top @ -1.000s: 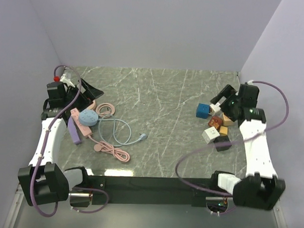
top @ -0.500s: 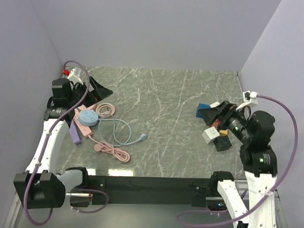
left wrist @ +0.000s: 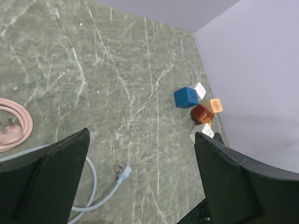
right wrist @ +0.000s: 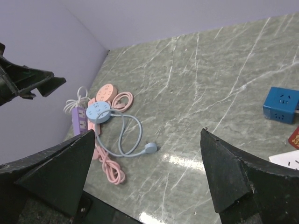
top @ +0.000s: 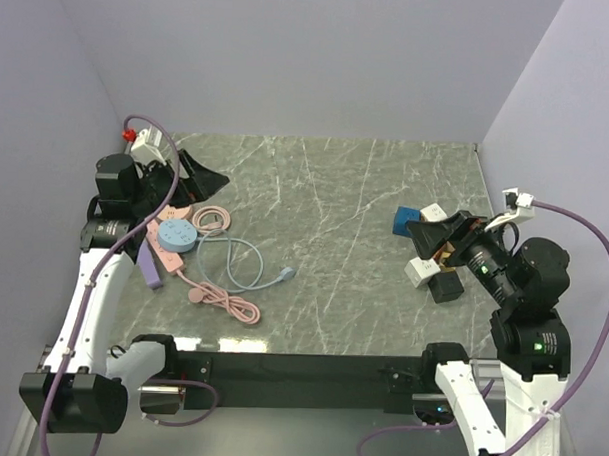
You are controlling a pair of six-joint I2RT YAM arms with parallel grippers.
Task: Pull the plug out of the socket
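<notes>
We hold our left arm (top: 94,286) up along the left side, its white link rising from the base at the near edge to a bent wrist. The left pincer (top: 199,176) points toward the middle and slightly down. Its two black fingers (left wrist: 51,182) stand wide apart with nothing between them. Our right arm (top: 533,341) stands steeply on the right side, folded at the top so that the right pincer (top: 431,235) points leftward and down. Its fingers (right wrist: 233,182) are spread just as wide, and they grip nothing. Both pincers hang in the air, well apart from each other.
</notes>
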